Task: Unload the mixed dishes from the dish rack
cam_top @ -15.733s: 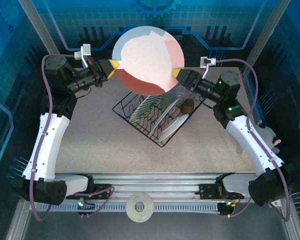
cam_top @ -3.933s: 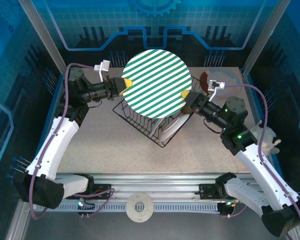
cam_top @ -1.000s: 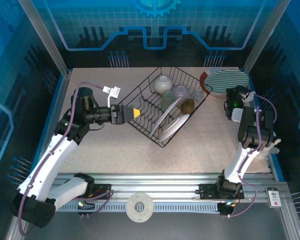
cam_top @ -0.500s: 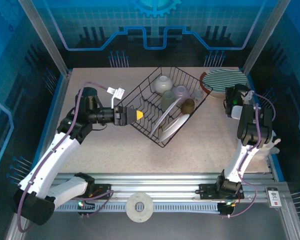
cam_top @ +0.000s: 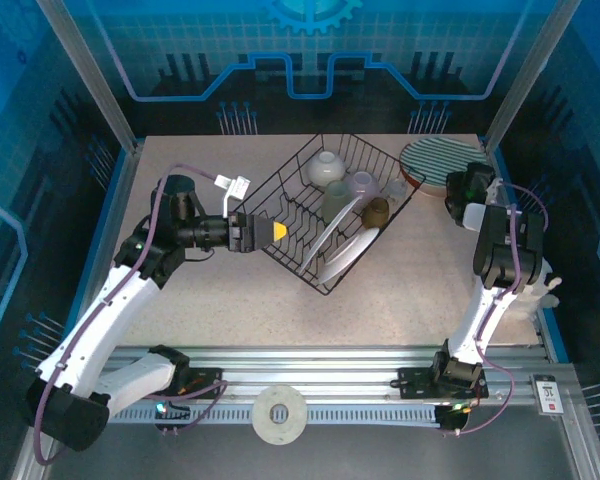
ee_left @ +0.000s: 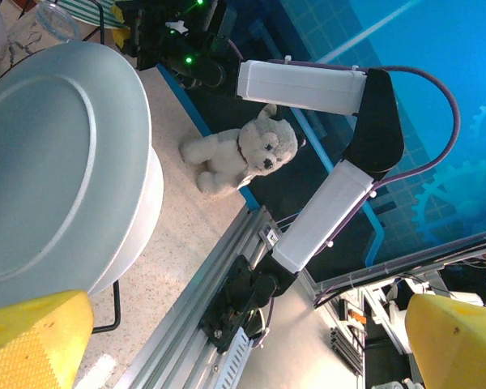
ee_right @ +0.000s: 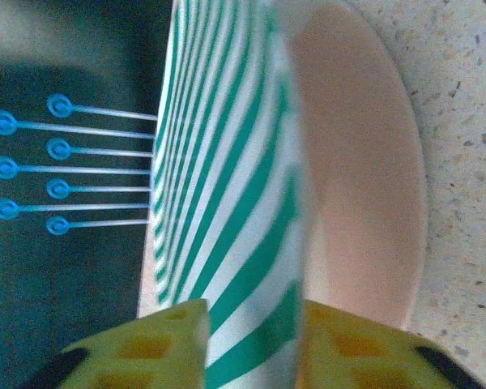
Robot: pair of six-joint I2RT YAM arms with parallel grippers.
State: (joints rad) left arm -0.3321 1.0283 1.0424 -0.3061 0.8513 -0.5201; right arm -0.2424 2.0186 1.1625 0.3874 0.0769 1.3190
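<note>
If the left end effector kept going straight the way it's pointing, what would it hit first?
The left end effector would probably meet the white plate standing in the dish rack first; it looms close in the wrist view. Depth is unclear.

A speckled beige table stands inside a blue enclosure whose back panel bears circuit lines and a gear motif. An aluminium rail runs along the table's near edge, with a white ring just in front of it. A small white teddy bear lies at the table's right edge. Blue-tipped pins show in rows against the dark beyond the far edge.
</note>
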